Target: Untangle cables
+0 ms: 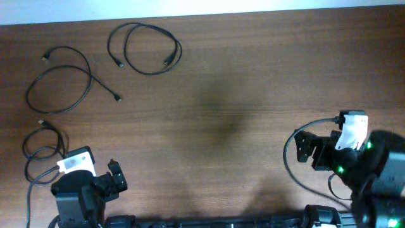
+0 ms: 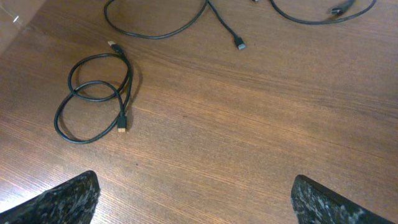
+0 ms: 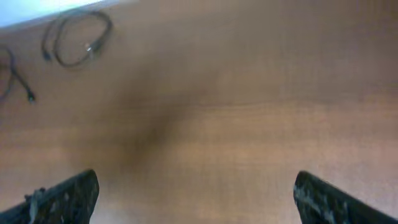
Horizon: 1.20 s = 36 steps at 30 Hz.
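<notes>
Three cables (image 1: 92, 77) lie as separate loops on the left of the surface (image 1: 253, 95), none crossing another, so the untangling looks done. Left fingers (image 2: 68, 199) and right fingers (image 3: 62, 199) are wide apart and empty at the near edge; probably nothing is left to hold.

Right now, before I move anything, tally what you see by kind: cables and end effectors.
Black cables: 3 (far loop, middle loop, near coil), all lying apart
End effectors: 2 (left end effector, right end effector), both open and empty
Total: 5
</notes>
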Each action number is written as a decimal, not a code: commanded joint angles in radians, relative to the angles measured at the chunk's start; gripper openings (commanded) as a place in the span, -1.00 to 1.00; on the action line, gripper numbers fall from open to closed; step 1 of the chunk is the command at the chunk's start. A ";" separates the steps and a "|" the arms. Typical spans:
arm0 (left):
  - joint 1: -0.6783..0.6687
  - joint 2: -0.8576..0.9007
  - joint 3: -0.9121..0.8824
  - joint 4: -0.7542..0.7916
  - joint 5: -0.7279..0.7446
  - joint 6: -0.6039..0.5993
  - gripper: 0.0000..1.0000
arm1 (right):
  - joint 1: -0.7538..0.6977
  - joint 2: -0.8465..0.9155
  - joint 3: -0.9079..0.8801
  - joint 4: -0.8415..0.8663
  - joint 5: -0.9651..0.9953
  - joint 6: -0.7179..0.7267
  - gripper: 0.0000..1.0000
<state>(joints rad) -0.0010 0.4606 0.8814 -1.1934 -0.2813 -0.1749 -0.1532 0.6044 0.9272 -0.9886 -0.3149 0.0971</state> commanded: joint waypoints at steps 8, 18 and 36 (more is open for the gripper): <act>-0.005 -0.004 0.003 -0.002 -0.011 0.009 0.97 | 0.017 -0.490 -0.492 0.526 -0.029 0.023 0.98; -0.005 -0.004 0.003 -0.002 -0.011 0.009 0.98 | 0.131 -0.588 -0.674 0.826 0.048 0.042 0.97; -0.005 -0.004 0.003 -0.002 -0.011 0.009 0.98 | 0.134 -0.601 -0.856 1.141 0.091 0.042 0.97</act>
<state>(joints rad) -0.0010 0.4606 0.8814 -1.1938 -0.2817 -0.1749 -0.0280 0.0154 0.1043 0.1356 -0.2401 0.1318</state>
